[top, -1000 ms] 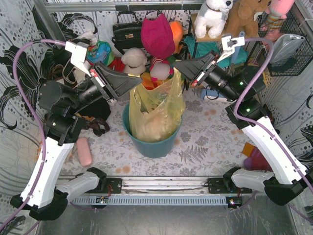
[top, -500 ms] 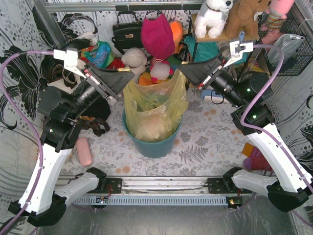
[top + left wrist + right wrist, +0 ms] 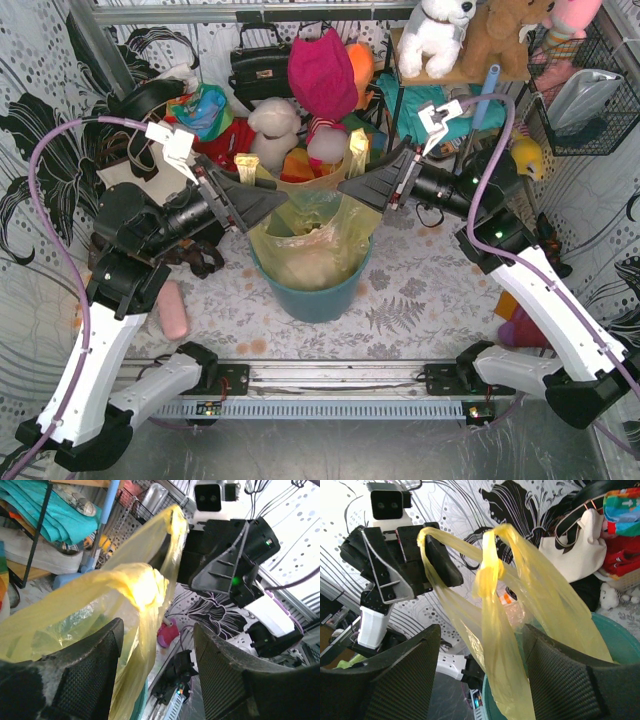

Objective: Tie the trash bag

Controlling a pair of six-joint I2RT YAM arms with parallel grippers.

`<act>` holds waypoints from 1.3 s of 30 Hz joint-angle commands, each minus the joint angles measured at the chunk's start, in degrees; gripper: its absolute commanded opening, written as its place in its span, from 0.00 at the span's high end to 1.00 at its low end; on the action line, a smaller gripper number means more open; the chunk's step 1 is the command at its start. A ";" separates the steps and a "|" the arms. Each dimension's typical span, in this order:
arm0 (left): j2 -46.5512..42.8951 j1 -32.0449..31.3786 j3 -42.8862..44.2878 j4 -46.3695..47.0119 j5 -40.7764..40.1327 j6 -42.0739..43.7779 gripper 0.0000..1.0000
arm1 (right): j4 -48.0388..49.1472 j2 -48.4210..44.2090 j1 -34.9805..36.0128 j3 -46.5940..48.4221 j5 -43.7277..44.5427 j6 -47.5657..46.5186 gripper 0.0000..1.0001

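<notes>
Trash bag: the thin translucent yellow plastic trash bag [image 3: 310, 235] stands inside the round teal plastic bin [image 3: 312, 295] at the middle of the floral-patterned table [image 3: 420, 290]. Pale crumpled paper shows through it.
Bag top: it is open above the bin. In the top view, two handles rise from it, one toward 10 o'clock and one toward 2 o'clock.
Left gripper: the black left gripper [image 3: 278, 200] sits at 9 o'clock of the bag's mouth and points at it. Its fingers [image 3: 92, 672] stand wide apart. A yellow strand hangs between them, close to one and not pinched. In the right wrist view, one handle drapes over a finger.
Right gripper: the black right gripper [image 3: 347, 188] sits at 3 o'clock of the mouth, facing the other. Its fingers [image 3: 402, 680] are spread wide, with a strand of the bag hanging free between them.
Surroundings: plush toys [image 3: 300, 120] crowd the 12 o'clock side of the bin. A pink oblong object [image 3: 174, 310] lies at 8 o'clock.
</notes>
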 commanded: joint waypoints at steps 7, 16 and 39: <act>1.33 0.29 -2.20 11.87 7.35 -3.13 0.47 | 11.30 5.28 0.15 3.68 -7.10 5.39 0.60; 8.49 0.36 13.83 14.32 5.14 -1.25 0.93 | 9.25 14.28 0.15 26.23 -7.14 3.64 1.00; 4.13 0.35 7.89 10.50 -4.65 2.41 0.64 | 8.11 6.05 0.15 12.43 3.11 -3.58 0.61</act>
